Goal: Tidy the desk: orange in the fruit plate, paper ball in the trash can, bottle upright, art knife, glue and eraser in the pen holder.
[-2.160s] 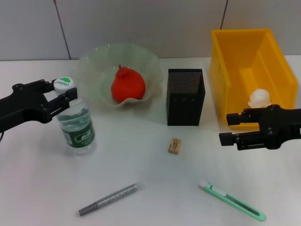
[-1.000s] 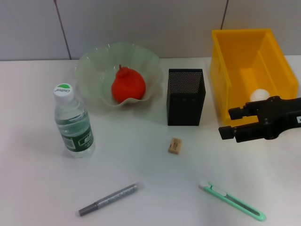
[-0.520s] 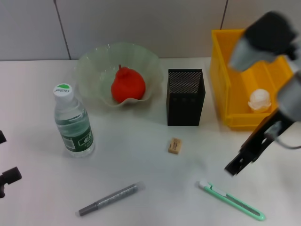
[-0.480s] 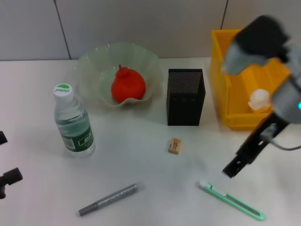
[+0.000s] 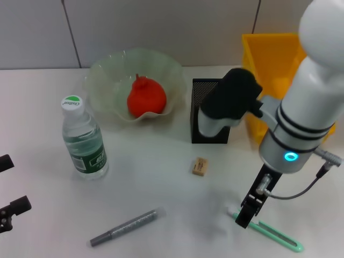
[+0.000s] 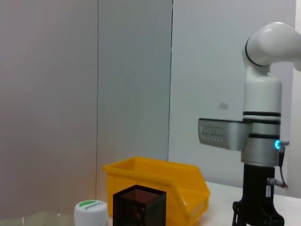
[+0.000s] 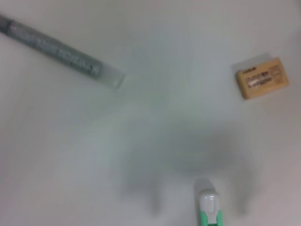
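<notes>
lying flat, slim green art knife (image 5: 266,229), white tip

Even, bright light is falling from overhead, washing the white table (image 5: 161,177) pale. Soft shadows are pooling close under the bottle (image 5: 83,141) and the pen holder (image 5: 212,110). The right wrist view is looking hazy, with a blurred grey shadow spreading beside the art knife (image 7: 209,209). The left wrist view is showing slightly grainy grey wall panels.
</notes>
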{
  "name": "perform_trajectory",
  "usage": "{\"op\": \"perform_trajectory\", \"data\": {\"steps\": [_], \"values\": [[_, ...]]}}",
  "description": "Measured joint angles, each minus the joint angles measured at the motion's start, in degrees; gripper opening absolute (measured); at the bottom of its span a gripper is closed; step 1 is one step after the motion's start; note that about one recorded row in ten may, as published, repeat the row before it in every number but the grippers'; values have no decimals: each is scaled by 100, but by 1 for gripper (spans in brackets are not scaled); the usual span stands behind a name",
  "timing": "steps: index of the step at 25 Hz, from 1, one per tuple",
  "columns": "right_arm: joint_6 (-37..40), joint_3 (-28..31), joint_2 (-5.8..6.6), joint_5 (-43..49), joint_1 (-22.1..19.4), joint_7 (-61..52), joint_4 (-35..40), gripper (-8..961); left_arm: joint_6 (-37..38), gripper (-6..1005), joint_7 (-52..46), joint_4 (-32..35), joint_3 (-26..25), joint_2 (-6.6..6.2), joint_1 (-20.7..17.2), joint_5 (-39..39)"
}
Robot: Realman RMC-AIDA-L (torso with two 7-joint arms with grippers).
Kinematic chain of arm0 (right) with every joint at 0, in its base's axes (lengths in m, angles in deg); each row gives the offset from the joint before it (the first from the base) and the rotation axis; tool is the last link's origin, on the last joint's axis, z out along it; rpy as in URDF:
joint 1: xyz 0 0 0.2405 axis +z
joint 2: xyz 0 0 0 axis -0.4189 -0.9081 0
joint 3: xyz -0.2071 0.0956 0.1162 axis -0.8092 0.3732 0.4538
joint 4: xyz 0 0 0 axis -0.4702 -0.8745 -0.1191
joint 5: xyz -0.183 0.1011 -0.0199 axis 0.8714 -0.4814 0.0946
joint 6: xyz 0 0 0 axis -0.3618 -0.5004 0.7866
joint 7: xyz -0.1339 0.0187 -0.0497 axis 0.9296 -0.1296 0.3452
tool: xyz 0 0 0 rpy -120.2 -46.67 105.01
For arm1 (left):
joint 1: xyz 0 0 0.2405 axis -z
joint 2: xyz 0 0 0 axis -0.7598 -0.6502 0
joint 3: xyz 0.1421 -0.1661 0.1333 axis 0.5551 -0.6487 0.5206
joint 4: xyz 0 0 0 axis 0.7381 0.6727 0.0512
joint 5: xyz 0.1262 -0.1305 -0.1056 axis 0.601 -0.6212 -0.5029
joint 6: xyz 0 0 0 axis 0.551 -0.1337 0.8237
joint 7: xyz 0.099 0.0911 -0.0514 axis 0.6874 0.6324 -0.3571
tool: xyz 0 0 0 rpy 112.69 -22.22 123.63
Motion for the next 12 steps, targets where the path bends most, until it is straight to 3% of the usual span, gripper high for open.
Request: {"op": "perform_trajectory", "data": {"steps": [4, 12], "values": [[-216, -338, 0, 0, 18, -163, -140, 648, -14, 854, 5, -19, -28, 3, -43, 4], [-619, -472, 0, -25, 21, -172, -457, 643, -36, 854, -8, -26, -39, 14, -74, 8]]}}
